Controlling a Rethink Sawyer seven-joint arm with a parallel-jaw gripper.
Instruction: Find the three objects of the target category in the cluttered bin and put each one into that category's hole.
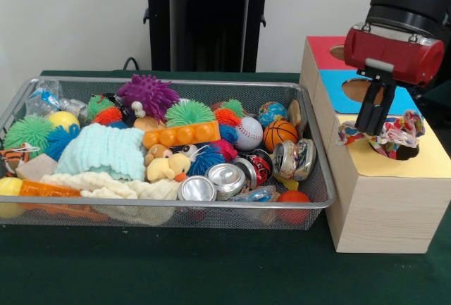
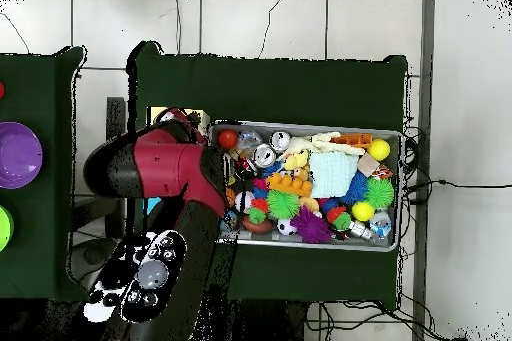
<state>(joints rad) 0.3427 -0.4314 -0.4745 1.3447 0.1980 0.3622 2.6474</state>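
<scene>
My gripper (image 1: 372,123) hangs over the yellow panel (image 1: 428,161) of the wooden sorting box (image 1: 380,210), at the right in the front view. Its fingers stand close together, shut on a crumpled multicoloured cloth bundle (image 1: 399,136) that rests in the yellow panel's hole. The wire bin (image 1: 318,178) to the left is full of clutter: crushed cans (image 1: 225,178), a basketball (image 1: 280,134), a baseball (image 1: 248,133), spiky balls (image 1: 148,95) and a pale knitted cloth (image 1: 106,151). In the overhead view my arm (image 2: 165,172) hides the gripper and most of the box.
The box also has a red panel (image 1: 323,50) and a blue panel (image 1: 340,86), each with a hole. In the overhead view, a purple bowl (image 2: 18,154) sits on a green table at the far left, and the bin (image 2: 400,189) lies right of my arm.
</scene>
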